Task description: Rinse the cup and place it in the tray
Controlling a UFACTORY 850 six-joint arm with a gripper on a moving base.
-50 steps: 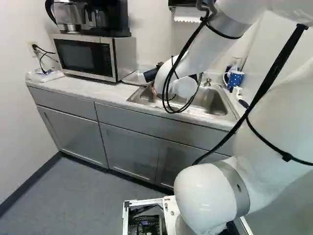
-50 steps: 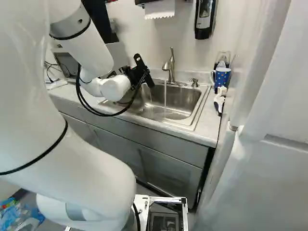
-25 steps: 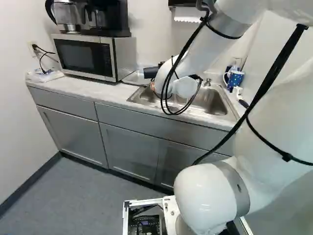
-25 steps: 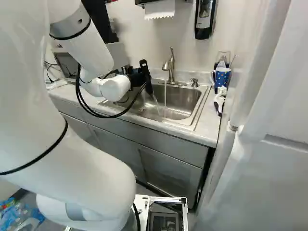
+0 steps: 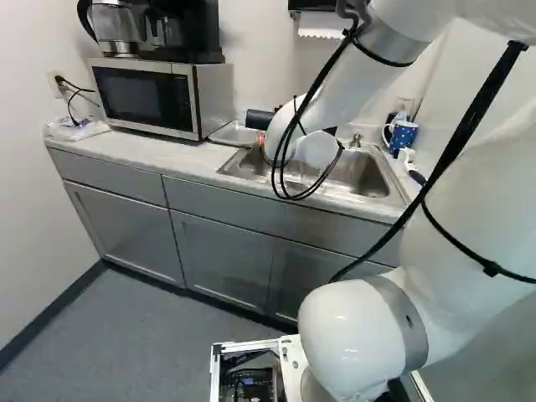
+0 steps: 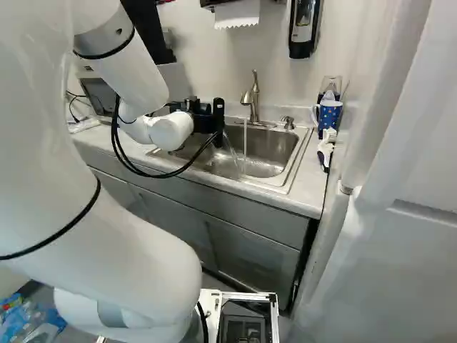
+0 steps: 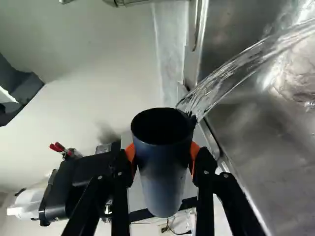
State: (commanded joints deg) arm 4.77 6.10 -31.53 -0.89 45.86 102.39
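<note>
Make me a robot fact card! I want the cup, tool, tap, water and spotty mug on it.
Cup: dark blue, open at the end
Tool: shut on the cup, one orange pad each side
Tap: running into the sink
Water: pouring off the cup's rim into the sink
Spotty mug: blue, beside the sink

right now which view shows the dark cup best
Wrist view: the dark cup's mouth and side show, water pouring out. Left base view: only one end. Right base view: the gripper mostly hides it.

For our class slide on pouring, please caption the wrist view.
The gripper clamps a dark cup, water pouring from its rim into the metal sink.
</note>
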